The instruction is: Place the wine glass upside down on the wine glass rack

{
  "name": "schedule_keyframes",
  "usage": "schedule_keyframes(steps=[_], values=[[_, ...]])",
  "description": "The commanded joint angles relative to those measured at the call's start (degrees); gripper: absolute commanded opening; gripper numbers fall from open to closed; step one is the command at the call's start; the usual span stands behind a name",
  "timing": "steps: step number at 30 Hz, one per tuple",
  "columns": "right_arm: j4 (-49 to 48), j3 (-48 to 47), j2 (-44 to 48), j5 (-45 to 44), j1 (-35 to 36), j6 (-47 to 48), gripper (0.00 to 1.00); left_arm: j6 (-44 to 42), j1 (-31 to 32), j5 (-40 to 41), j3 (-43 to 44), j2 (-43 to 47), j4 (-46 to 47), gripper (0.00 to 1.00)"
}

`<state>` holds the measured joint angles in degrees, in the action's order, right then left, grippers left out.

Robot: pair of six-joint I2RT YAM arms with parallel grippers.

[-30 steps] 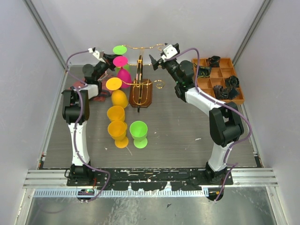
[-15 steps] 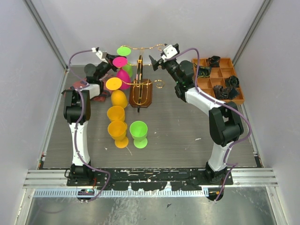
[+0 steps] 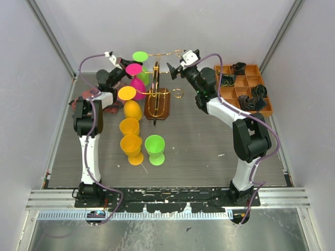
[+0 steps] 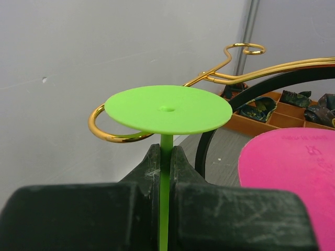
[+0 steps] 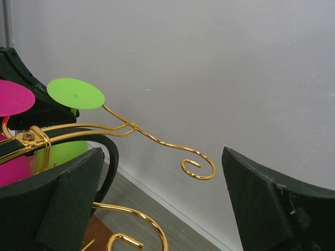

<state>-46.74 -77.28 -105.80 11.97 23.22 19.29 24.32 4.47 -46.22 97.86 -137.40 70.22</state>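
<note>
The green glass (image 4: pixel 168 109) looks like light, stiff plastic; left fingers (image 4: pixel 144 172) clamp its thin stem, right fingers (image 5: pixel 261 209) apart.

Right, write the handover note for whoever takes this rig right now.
Left hand: shut on the green wine glass stem, glass inverted, foot up at the end loop of a wine glass rack arm.
Right hand: open, empty, beside the rack's top.
Done: glass picked, flipped, brought to the arm.
To do: confirm the foot sits on the wire, release, withdraw. Seating cannot be told from here.
</note>
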Motion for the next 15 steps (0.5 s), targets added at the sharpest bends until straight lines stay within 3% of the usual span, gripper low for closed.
schedule_keyframes(steps=[1, 7, 15], values=[[-2.1, -2.5, 0.3, 0.8, -0.2, -0.9, 1.0, 0.3, 0.1, 0.2, 2.9, -2.1, 0.3, 0.0], [-2.1, -2.6, 0.0, 0.6, -0.2, -1.0, 1.0, 0.0, 0.1, 1.1, 5.0, -3.6, -0.9, 0.01], [-2.1, -2.7, -0.3, 0.6, -0.3, -1.3, 1.0, -1.5, -0.1, 4.3, 7.0, -5.0, -2.7, 0.12]])
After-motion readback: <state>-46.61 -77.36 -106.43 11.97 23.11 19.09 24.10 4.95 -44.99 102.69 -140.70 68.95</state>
